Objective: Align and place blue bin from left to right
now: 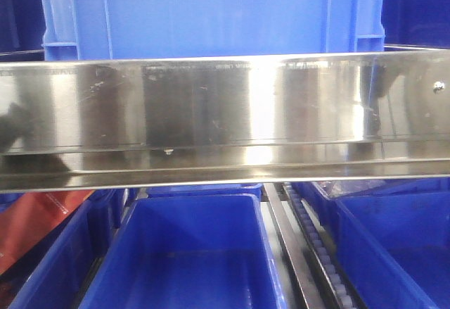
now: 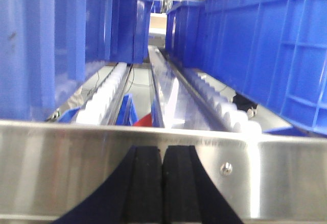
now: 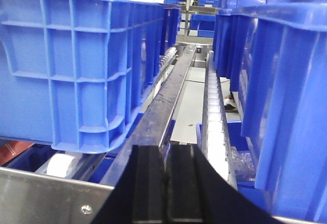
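Currently the blue bin (image 1: pixel 211 13) sits on the upper level of a roller rack, directly behind a polished steel rail (image 1: pixel 225 119) that crosses the front view from edge to edge. Its smooth side wall faces the camera, with raised vertical ribs near both corners; its lower edge is hidden by the rail.

Below the rail, deep-blue bins (image 1: pixel 186 253) stand side by side on the lower level, separated by a roller track (image 1: pixel 320 253). A red item (image 1: pixel 35 224) lies at lower left.

Left hand (image 2: pixel 162 183): the two black pads meet along a thin seam, fully closed, with nothing between them. It sits in front of a steel rail (image 2: pixel 61 173), aimed down an aisle of white rollers (image 2: pixel 104 94) flanked by blue bins on both sides.

Right hand (image 3: pixel 164 193): the black fingers (image 3: pixel 145 183) stand pressed together, closed and empty. A ribbed blue bin (image 3: pixel 76 66) stands just to its left on rollers, and another blue bin wall (image 3: pixel 286 106) fills the right side.
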{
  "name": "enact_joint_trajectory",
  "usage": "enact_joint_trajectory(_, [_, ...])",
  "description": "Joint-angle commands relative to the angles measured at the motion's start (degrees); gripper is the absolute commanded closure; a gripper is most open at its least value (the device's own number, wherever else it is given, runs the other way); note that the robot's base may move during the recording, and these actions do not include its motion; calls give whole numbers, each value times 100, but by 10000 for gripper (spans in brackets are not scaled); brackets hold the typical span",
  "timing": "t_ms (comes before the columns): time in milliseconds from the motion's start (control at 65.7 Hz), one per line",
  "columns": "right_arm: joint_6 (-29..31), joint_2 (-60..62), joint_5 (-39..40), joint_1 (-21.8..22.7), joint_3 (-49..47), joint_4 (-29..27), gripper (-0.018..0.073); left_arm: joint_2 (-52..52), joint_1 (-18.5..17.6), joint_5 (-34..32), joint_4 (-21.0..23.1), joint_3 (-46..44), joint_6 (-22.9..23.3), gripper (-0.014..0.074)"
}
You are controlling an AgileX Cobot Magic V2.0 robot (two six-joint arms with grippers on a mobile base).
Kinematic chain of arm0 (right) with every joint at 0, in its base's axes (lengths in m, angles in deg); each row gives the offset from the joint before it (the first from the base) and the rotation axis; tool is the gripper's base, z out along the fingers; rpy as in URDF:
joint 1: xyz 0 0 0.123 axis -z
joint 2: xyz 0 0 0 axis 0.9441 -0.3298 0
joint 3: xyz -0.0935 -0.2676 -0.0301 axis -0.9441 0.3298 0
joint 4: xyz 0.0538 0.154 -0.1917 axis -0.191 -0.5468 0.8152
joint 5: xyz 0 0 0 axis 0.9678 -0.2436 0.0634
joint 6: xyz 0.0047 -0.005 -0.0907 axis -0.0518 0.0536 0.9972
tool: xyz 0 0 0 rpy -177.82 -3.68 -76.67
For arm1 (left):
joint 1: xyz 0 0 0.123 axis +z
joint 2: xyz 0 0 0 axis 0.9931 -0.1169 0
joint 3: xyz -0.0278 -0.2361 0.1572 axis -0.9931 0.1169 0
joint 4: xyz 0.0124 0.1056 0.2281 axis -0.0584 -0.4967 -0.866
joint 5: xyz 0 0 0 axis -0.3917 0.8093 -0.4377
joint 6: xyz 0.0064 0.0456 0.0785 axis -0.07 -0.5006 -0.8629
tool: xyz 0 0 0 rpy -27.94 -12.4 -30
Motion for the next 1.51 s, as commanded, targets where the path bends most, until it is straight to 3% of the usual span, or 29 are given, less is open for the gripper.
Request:
enact_joint_trajectory(0, [33, 33, 146, 24, -1, 47, 628, 33, 2, -207, 40, -8, -5, 707])
enact_joint_trajectory(776, [33, 33, 136, 41, -2, 63, 628, 33, 2, -207, 40, -8, -5, 707])
enact_joint_trajectory(928, [33, 288, -242, 609, 79, 113, 628, 33, 2, -207, 40, -8, -5, 707])
enact_joint_trajectory(1156, [33, 1502, -10, 1552, 1037, -60, 628, 33, 2, -207, 40, -8, -5, 707])
enact_joint_trajectory(1308, [33, 2072, 292, 1625, 1781, -70, 628, 33, 2, -207, 40, -8, -5, 707])
enact_joint_trajectory(1491, [33, 2072, 363, 1625, 1781, -113, 628, 33, 2, -207, 40, -8, -5, 707])
